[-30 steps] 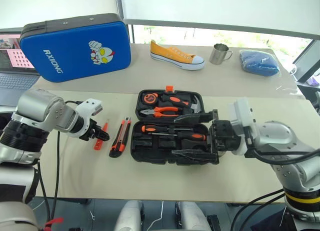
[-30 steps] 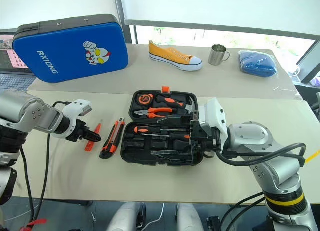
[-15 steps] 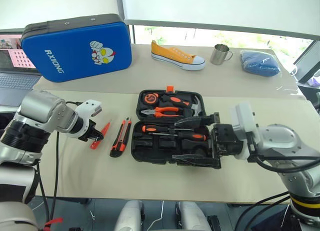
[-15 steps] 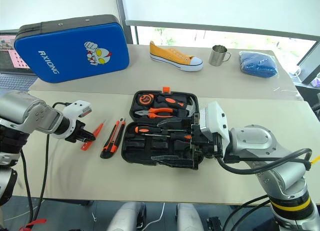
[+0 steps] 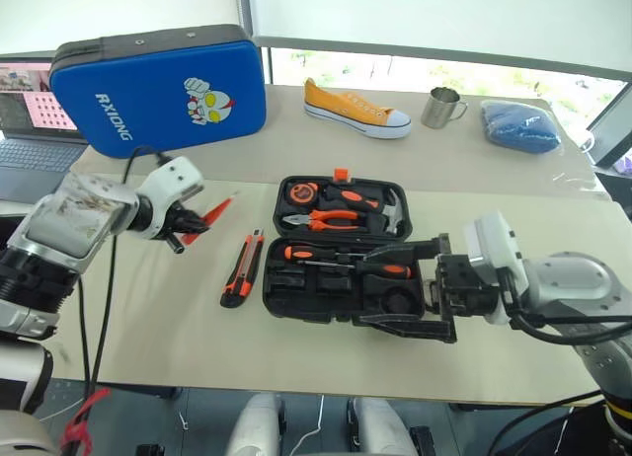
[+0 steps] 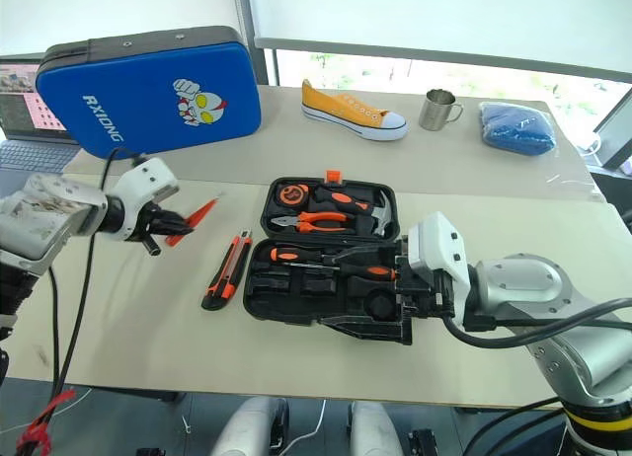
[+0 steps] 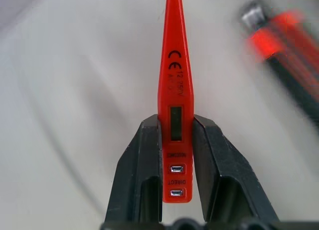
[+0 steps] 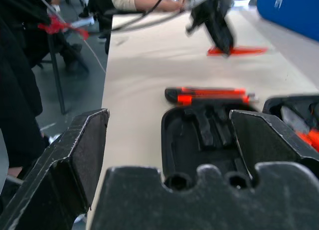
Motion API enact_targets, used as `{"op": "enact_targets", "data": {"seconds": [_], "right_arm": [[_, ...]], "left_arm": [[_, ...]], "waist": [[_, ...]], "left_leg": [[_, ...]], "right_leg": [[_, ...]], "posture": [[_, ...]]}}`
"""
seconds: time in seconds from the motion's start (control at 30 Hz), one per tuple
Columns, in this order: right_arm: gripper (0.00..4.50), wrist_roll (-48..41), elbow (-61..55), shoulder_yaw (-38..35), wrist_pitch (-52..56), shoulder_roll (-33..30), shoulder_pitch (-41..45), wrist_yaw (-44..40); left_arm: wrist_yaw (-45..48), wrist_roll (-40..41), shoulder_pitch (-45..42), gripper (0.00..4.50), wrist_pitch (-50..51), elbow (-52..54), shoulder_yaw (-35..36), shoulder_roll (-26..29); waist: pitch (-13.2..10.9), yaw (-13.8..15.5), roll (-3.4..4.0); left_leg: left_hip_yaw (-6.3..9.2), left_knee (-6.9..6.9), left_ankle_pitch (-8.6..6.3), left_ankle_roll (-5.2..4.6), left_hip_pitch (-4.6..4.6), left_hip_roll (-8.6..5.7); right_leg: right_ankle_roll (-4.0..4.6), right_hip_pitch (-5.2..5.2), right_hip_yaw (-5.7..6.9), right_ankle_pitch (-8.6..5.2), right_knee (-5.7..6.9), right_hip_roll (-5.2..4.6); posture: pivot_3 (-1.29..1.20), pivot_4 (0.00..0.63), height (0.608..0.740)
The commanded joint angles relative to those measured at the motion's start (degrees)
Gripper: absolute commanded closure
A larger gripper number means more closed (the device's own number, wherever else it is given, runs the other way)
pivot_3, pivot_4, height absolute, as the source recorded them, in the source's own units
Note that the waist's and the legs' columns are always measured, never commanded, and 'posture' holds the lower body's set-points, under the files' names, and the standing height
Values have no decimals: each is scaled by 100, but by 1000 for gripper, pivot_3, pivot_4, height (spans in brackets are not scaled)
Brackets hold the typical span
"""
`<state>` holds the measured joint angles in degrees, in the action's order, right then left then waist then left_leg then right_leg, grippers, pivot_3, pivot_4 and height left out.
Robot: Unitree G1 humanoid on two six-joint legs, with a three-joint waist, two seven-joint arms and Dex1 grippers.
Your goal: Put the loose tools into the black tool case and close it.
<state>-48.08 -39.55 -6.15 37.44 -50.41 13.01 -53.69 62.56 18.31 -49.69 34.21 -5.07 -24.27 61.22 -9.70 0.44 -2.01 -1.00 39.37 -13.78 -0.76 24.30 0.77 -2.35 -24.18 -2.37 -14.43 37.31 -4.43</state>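
Case: the small black moulded plastic tool case (image 5: 346,249) lies open near the middle of the beige table (image 5: 148,338), lid half toward the far edge, its orange latch on the far rim.
Stowed: two black-and-orange-handled screwdrivers (image 5: 346,261) already lie in the near half's slots; orange-handled pliers and a hammer fill the lid half.
In hand: the left gripper (image 5: 188,222) is clenched on the thin orange tester pen (image 5: 218,208), lifted clear of the table, toward the left edge from the case.
Still loose: the black-and-orange utility knife (image 5: 242,268) lies on the table just beside the case's left wall.
Right gripper: the right gripper (image 5: 405,283) is spread wide and empty, its fingers over the case's near right corner.
Left to do: by my reading, the pen and knife must go in, then the lid comes down; I cannot pick out any tape roll.
Left wrist view: shows both fingers (image 7: 142,175) pressed against the pen's flat sides at its button end, tip pointing away.
Right wrist view: shows empty moulded slots in the near half, with the knife lying beyond the case.
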Motion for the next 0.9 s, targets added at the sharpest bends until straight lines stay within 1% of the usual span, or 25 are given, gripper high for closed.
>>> {"op": "enact_targets", "data": {"seconds": [0.03, 0.13, 0.23, 0.3, 0.4, 0.43, 0.5, 0.57, 0.7, 0.77, 0.9], "right_arm": [[0, -95, -367, -348, 43, -104, -374, 169], [0, -84, -542, -516, 40, -181, -734, 228], [0, -110, -687, -637, 43, -197, -936, 362], [0, -132, -798, -748, 52, -190, -1093, 469], [0, -186, -939, -866, 67, -164, -1286, 647], [0, -180, -983, -884, 61, -163, -1344, 692], [0, -176, -1072, -902, 47, -146, -1439, 792], [0, -189, -1121, -894, 39, -131, -1470, 879], [0, -172, -1185, -859, 5, -81, -1512, 1046], [0, -156, -1196, -851, -13, -64, -1536, 1081], [0, -156, -1165, -850, -33, -76, -1512, 1109]], "left_arm": [[1388, -221, -373, 4078, -1022, 486, -188, -311], [1770, -404, -769, 4078, -867, 352, -473, -962], [2054, -701, -906, 4078, -879, 336, -737, -1333], [2059, -975, -962, 4078, -773, 240, -953, -1615], [2025, -1235, -1063, 4078, -196, 98, -1215, -2017], [2056, -1339, -1092, 4078, -39, 89, -1297, -2080], [2012, -1741, -1093, 4078, -69, -10, -1516, -2114], [2055, -1938, -1067, 4078, -108, -61, -1614, -2108], [2194, -1960, -1024, 4078, 398, -142, -1640, -2284], [2108, -2074, -996, 4078, 305, -265, -1661, -2426], [2203, -2243, -995, 4078, 336, -345, -1728, -2525]], "waist": [[0, 26, 0], [0, 74, 0], [0, 9, 0], [0, -35, 0], [1, -43, 1], [1, -47, 1], [0, -54, 1], [1, -67, 1], [1, -64, 1], [2, -62, 3], [2, -59, 3]], "left_leg": [[-3, 0, -1, -2, 0, 0], [-22, 12, -2, -5, 2, -2], [-23, 42, -12, -21, 14, 3], [-16, 44, -16, -28, 12, 3], [11, 44, -17, -30, 11, 2], [15, 45, -17, -30, 11, 2], [17, 46, -17, -30, 13, 1], [18, 46, -18, -31, 12, 2], [21, 46, -18, -31, 10, 2], [21, 46, -18, -31, 10, 2], [21, 47, -18, -31, 8, 1]], "right_leg": [[-2, 4, -1, 1, -8, 0], [-7, 14, 1, 3, -12, 1], [-16, 15, -2, 9, -10, 8], [-19, 14, -13, 10, -10, 9], [-19, 15, -12, 10, -8, 10], [-19, 14, -12, 10, -8, 10], [-20, 14, -12, 10, -8, 10], [-20, 13, -12, 10, -7, 11], [-20, 16, -11, 10, -7, 11], [-20, 17, -11, 10, -8, 10], [-21, 19, -11, 10, -8, 10]], "posture": [[0, 150, 739], [0, 150, 739], [0, 150, 739], [0, 150, 739], [0, 150, 739], [0, 150, 739], [0, 150, 739], [0, 150, 739], [0, 150, 739], [0, 150, 739], [0, 150, 739]]}}
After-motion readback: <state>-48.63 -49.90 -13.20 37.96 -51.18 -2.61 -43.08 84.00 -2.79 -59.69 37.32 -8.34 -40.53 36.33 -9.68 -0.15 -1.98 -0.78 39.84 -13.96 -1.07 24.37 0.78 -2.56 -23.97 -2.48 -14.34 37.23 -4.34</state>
